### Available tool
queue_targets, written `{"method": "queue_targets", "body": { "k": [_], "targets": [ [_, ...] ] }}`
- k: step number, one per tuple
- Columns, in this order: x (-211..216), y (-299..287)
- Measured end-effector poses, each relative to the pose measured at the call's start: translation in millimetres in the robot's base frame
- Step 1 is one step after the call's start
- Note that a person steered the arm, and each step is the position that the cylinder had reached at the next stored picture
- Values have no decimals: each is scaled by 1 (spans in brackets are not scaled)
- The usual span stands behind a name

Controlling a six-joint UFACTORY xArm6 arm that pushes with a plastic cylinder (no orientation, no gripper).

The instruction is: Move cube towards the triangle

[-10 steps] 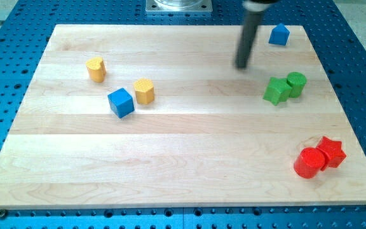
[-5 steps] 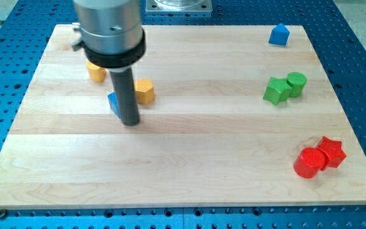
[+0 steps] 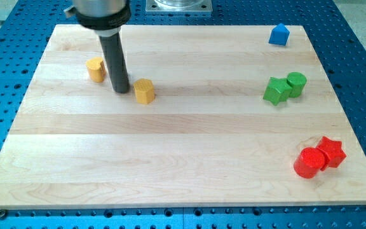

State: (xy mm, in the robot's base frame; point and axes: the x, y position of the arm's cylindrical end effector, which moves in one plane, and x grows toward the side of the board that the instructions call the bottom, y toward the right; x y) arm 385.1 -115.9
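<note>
My tip (image 3: 121, 90) rests on the wooden board (image 3: 183, 165) in the view's upper left, between two yellow blocks. The blue cube does not show anywhere; the rod may be hiding it. The blue triangle-like block (image 3: 279, 34) sits near the board's top right corner, far to the right of my tip. A yellow hexagonal block (image 3: 144, 91) lies just right of my tip, close to it.
A second yellow block (image 3: 96, 69) lies just left of the rod. A green star-like block (image 3: 276, 91) and a green cylinder (image 3: 296, 84) touch at the right. A red cylinder (image 3: 309, 163) and a red star (image 3: 331, 151) touch at the lower right.
The rod swept from the top right to the left side, then moved up a little between the yellow blocks. The blue cube, seen earlier, is no longer visible.
</note>
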Motion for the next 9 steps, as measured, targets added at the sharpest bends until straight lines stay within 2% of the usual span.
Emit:
{"method": "queue_targets", "body": {
  "k": [1,2,3,4,5,6,7,8,9],
  "targets": [
    [-2,-45],
    [-17,-47],
    [-33,18],
    [-101,57],
    [-103,131],
    [-85,162],
    [-93,229],
    [-115,263],
    [-139,235]
  ]
}}
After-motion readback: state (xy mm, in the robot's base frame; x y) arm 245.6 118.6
